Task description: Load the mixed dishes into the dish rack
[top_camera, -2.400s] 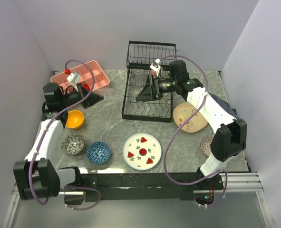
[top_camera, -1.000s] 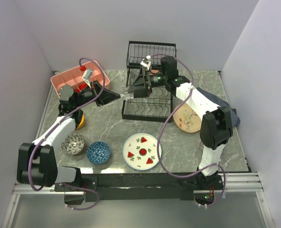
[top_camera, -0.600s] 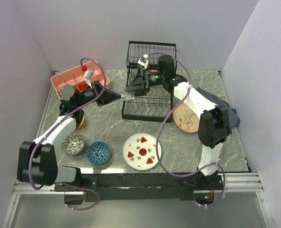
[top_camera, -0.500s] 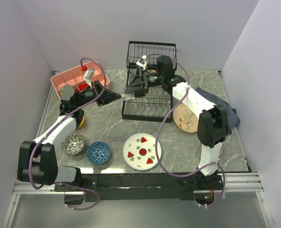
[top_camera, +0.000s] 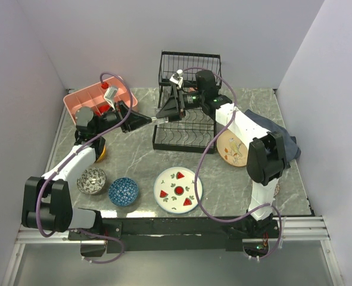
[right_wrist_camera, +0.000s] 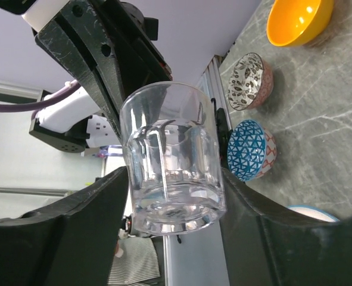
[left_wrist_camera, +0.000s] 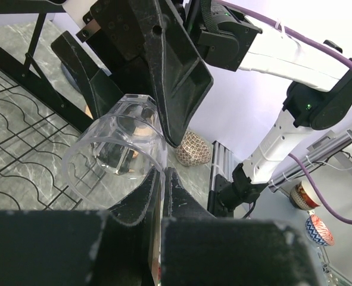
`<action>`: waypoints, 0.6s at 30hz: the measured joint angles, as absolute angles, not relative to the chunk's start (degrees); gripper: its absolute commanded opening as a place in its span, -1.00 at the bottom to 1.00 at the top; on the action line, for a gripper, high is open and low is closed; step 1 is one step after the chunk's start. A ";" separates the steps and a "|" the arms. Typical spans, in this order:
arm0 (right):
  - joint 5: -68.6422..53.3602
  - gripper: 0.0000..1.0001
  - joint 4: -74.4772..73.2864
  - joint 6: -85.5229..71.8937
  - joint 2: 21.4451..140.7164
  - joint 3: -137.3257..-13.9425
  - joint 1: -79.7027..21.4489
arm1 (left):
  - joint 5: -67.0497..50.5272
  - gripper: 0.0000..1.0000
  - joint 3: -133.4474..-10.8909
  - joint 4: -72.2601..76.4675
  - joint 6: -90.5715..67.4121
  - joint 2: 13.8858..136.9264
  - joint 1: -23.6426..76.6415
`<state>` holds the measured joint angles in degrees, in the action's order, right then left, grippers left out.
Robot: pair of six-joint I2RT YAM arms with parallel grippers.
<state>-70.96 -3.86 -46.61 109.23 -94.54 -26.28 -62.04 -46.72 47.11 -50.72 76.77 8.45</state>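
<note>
Right gripper has swung left off the black wire dish rack to straddle the clear drinking glass midair beside it, hold unclear; left gripper pinches its rim; likely slick, brittle; best clasped at the thick base.

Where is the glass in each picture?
Top: the glass is in the air near the middle, at the left edge of the rack.
Left wrist: the glass is centre-left, mouth toward the camera.
Right wrist: the glass is in the centre, base toward the camera.
Shared landmark: the blue bowl.
</note>
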 measured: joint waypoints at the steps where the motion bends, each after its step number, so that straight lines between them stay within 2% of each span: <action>1: -70.85 0.23 -3.92 -46.41 109.23 -94.56 -26.28 | -62.02 -0.88 -46.70 47.13 -50.74 76.77 8.45; 3: -70.81 0.04 -4.43 -45.69 109.23 -94.54 -26.26 | -61.84 -0.54 -46.72 47.03 -50.57 76.77 8.45; 4: -70.67 -0.02 -4.73 -45.01 109.23 -94.56 -26.22 | -61.76 -0.26 -46.72 46.83 -50.26 76.77 8.45; 6: -70.04 -0.10 -6.61 -42.72 109.21 -94.85 -26.22 | -61.49 -0.10 -46.72 45.67 -49.58 76.77 8.47; 7: -69.38 -0.12 -7.97 -41.08 109.21 -95.09 -26.22 | -61.32 0.09 -46.72 44.82 -49.19 76.77 8.47; 13: -63.81 -0.14 -21.04 -28.32 109.10 -100.53 -25.89 | -60.01 0.32 -48.51 35.90 -43.35 76.77 8.47; 18: -54.78 -0.21 -36.29 -12.49 109.19 -108.77 -24.62 | -59.75 0.37 -53.74 21.45 -31.83 75.96 8.23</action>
